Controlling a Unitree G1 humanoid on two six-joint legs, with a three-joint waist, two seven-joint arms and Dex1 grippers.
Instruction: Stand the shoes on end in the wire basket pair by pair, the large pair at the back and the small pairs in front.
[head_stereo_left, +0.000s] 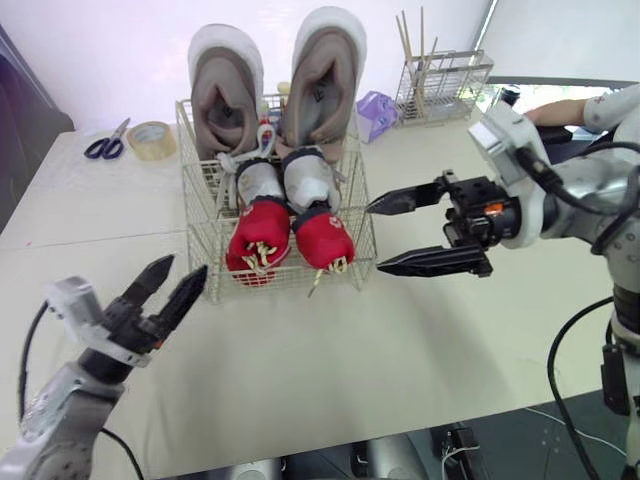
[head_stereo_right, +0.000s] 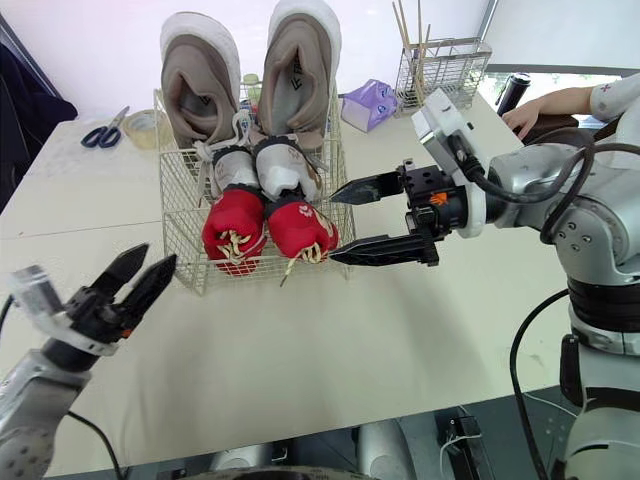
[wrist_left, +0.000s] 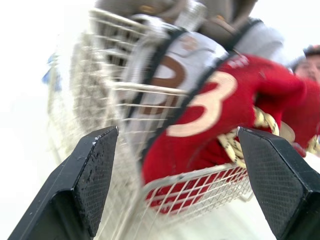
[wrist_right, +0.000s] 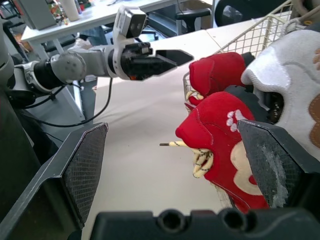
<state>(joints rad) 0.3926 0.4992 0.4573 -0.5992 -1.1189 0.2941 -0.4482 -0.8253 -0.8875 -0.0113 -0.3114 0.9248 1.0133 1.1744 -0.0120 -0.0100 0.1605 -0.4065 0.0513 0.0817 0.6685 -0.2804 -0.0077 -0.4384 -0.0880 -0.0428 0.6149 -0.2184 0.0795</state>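
Task looks basically done to us: the wire basket (head_stereo_left: 200, 270) on the table holds the large grey pair (head_stereo_left: 322, 85) on end at the back, the grey-white small pair (head_stereo_left: 305, 180) in the middle and the red pair (head_stereo_left: 258, 235) in front. Left gripper (head_stereo_left: 182, 268) and right gripper (head_stereo_left: 375, 237) both have jaws apart and empty, flanking the basket. Scissors (head_stereo_left: 106, 143), tape roll (head_stereo_left: 151, 138), purple pouch (head_stereo_left: 376, 113) and a person's hand (head_stereo_right: 522, 117) sit well clear; nothing blocks us.

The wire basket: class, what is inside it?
The wire basket holds three pairs: large grey pair at the back, small grey pair between, small red pair in front. Shoes cover the basket's floor.
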